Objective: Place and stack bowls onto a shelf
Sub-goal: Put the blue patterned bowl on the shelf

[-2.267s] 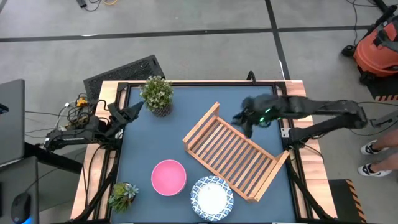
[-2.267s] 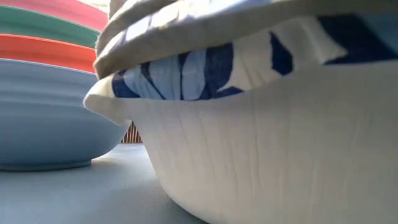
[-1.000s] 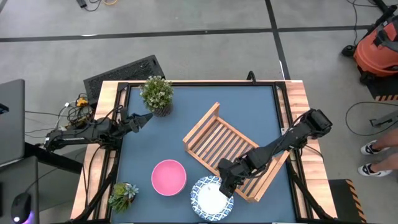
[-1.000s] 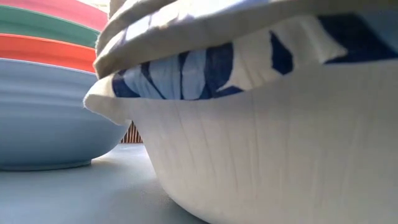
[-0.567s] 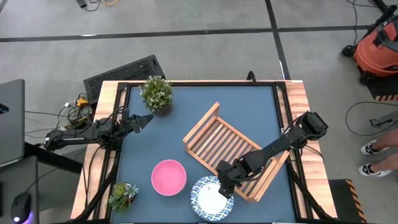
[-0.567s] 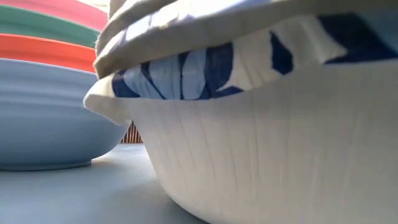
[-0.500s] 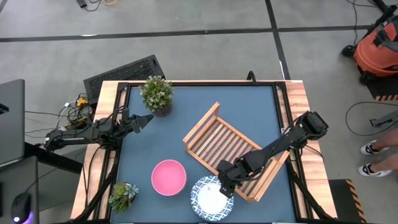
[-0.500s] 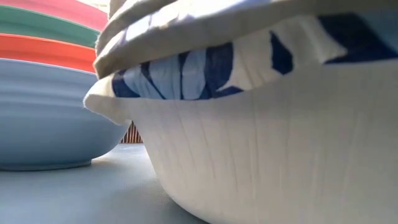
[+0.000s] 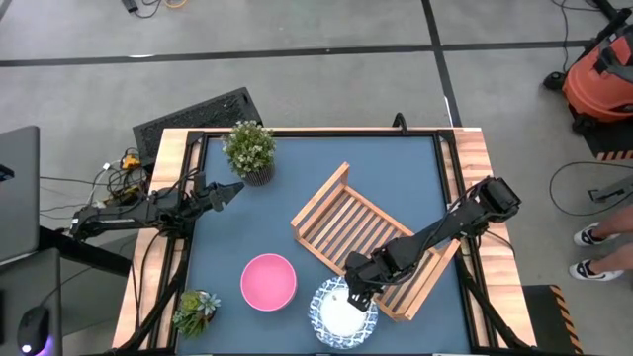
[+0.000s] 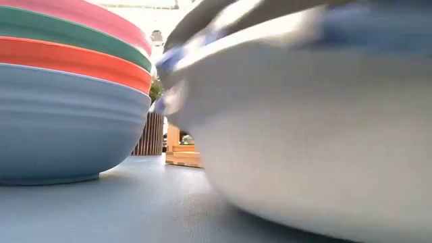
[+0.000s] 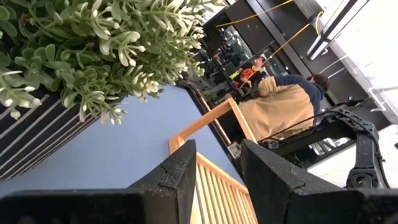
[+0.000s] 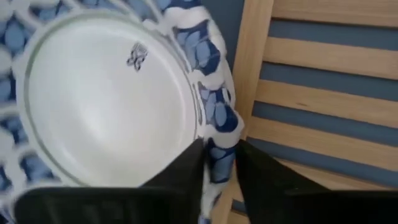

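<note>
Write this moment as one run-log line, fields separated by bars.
right gripper: shut on blue-patterned white bowl rim, beside shelf | left gripper: open, waiting near potted plant

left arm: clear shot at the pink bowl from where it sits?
Probably yes. The left tool waits by the table's left edge near the potted plant; bare tabletop lies between it and the pink bowl. The right tool is busy at the white bowl.

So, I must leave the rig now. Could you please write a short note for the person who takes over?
Right gripper: shut on the rim of the blue-patterned white bowl, at the table's near edge beside the shelf.
Left gripper: open, waiting near the potted plant.
Pink bowl: on the table, left of the white one, topping a stack in the low view.
Done: no bowl on the shelf yet.
Left: place all bowls there, stacked.
</note>
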Motion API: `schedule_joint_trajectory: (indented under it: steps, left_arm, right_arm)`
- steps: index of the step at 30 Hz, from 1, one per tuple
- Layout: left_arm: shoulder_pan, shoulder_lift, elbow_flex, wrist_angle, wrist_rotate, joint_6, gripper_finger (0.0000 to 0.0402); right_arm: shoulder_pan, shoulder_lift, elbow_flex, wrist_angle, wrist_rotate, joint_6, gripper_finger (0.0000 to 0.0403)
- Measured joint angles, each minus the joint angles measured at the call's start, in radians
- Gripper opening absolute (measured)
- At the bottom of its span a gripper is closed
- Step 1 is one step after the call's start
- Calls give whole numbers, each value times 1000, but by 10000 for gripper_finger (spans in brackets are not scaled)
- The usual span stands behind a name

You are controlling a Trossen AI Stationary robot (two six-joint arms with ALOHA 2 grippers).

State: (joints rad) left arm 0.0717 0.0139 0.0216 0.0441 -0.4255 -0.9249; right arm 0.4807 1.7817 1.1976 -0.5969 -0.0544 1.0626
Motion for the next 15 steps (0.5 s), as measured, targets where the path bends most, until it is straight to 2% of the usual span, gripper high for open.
schedule_joint_trajectory:
  steps: [7,15]
  left_arm:
    - [0,0,0,0,0,-12,112]
    - [0,0,0,0,0,-37,112]
  right_arm:
    - [-11,-2,0,5,-9,3,38]
    - [-23,-2,29,-16,-35,-23,32]
